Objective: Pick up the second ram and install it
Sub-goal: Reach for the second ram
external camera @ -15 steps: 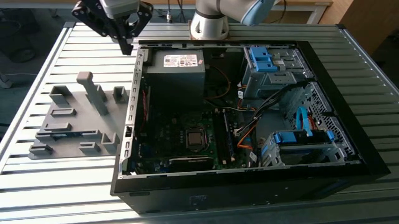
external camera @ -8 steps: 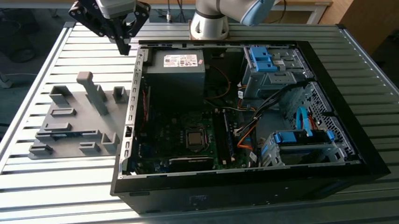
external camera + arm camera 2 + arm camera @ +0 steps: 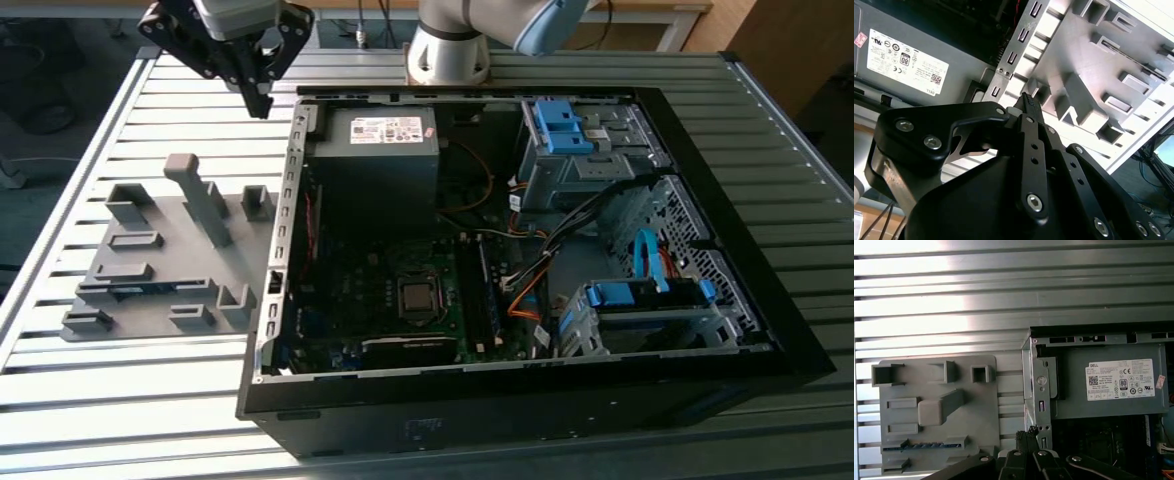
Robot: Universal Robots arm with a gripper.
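Second ram (image 3: 921,445): a blue stick standing on its long edge in a narrow slot of the grey holder tray (image 3: 981,410). The slot is towards the tray end that lies farther from my arm's base.
Why it stands so: I judge the slot keeps the stick upright with its top edge free, so a pinch from above can reach it.
Holder tray: it lies flat on the slatted table (image 3: 107,130). Its blocks and one leaning post stick up around the ram's slot.
My pincer (image 3: 259,108): clenched, fingertips pressed together with nothing between them. It hangs above the table off the tray's far end from the ram and points downward. It is well apart from the stick and touches nothing.
Computer case (image 3: 286,200): just beside the tray, on the exterior view's right. It lies on its side with the open face upward. I judge this turns the board towards me for work from above.
Power supply (image 3: 380,135): inside the case, at the corner next to the tray's end where my pincer hangs.
Memory slots (image 3: 477,290): long dark strips deeper in the case, away from the tray. I cannot tell whether a stick already sits in one.
Task so far: the stick is not yet lifted from the tray.
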